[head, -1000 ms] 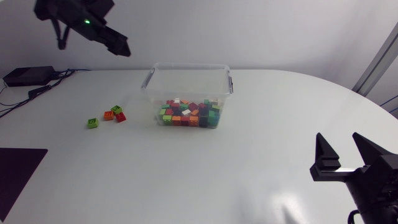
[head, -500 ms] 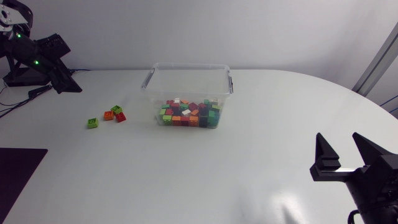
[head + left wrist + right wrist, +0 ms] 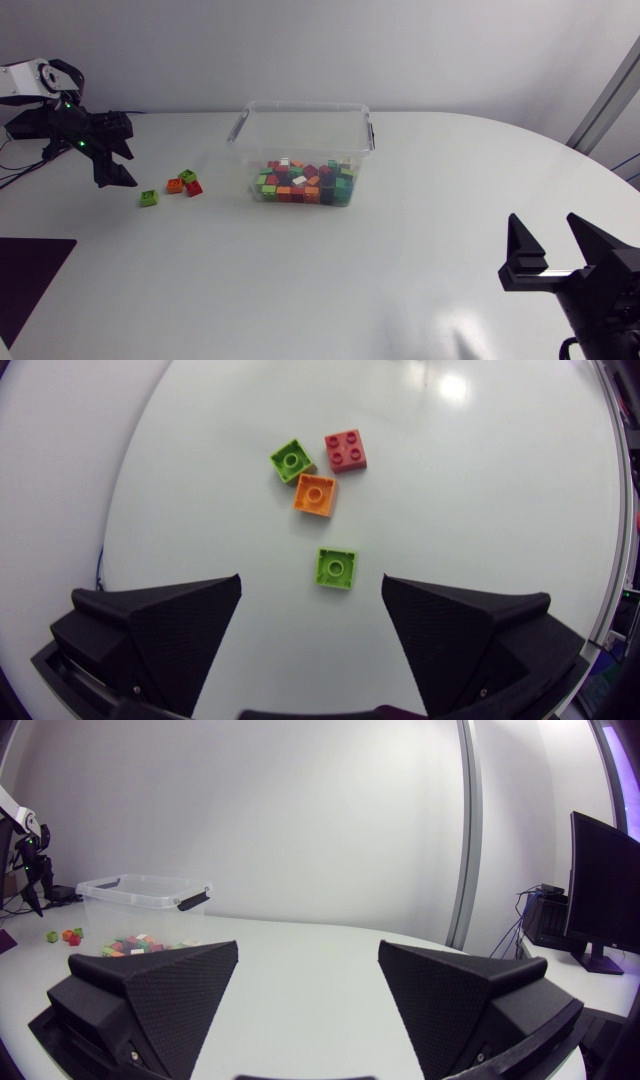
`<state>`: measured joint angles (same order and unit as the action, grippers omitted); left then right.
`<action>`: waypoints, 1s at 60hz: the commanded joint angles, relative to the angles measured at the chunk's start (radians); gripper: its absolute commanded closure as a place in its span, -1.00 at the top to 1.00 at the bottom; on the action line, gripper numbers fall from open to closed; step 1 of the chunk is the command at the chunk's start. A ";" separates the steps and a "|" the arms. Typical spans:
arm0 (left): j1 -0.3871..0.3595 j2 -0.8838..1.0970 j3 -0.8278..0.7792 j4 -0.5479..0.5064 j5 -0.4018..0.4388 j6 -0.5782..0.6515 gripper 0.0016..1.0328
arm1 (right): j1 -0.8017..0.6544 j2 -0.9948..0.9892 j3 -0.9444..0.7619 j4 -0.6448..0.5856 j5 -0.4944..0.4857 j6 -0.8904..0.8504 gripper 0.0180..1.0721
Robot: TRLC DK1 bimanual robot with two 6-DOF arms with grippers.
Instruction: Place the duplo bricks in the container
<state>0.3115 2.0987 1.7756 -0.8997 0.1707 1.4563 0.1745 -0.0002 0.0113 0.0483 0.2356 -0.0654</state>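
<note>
Left tool (image 3: 311, 577) lower now, agape toward square green brick (image 3: 337, 568), apparently underside up.

loc: robotics lab, prob. (room itself barely seen) | evid: left arm (image 3: 30, 82) + right arm (image 3: 600, 285) at one white table (image 3: 330, 280) | black electronics box (image 3: 45, 121) w/ cables at table's rear corner | clear container (image 3: 300, 108) holding duplo bricks (image 3: 305, 183)
</note>
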 commanded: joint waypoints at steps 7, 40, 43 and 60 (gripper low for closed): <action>-0.009 0.083 0.067 -0.047 -0.051 0.090 0.90 | -0.003 -0.004 -0.016 -0.008 -0.001 -0.020 0.93; -0.043 0.230 0.139 -0.059 -0.102 0.107 0.89 | -0.003 -0.004 -0.016 -0.008 -0.001 -0.020 0.93; -0.040 0.244 0.156 -0.061 -0.102 0.107 0.89 | -0.003 -0.004 -0.016 -0.008 -0.001 -0.020 0.93; -0.038 0.334 0.245 -0.134 -0.135 0.095 0.66 | -0.003 -0.004 -0.016 -0.008 -0.001 -0.020 0.93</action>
<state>0.2672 2.3852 1.9812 -1.0031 0.0460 1.5234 0.1745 -0.0002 0.0113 0.0483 0.2356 -0.0654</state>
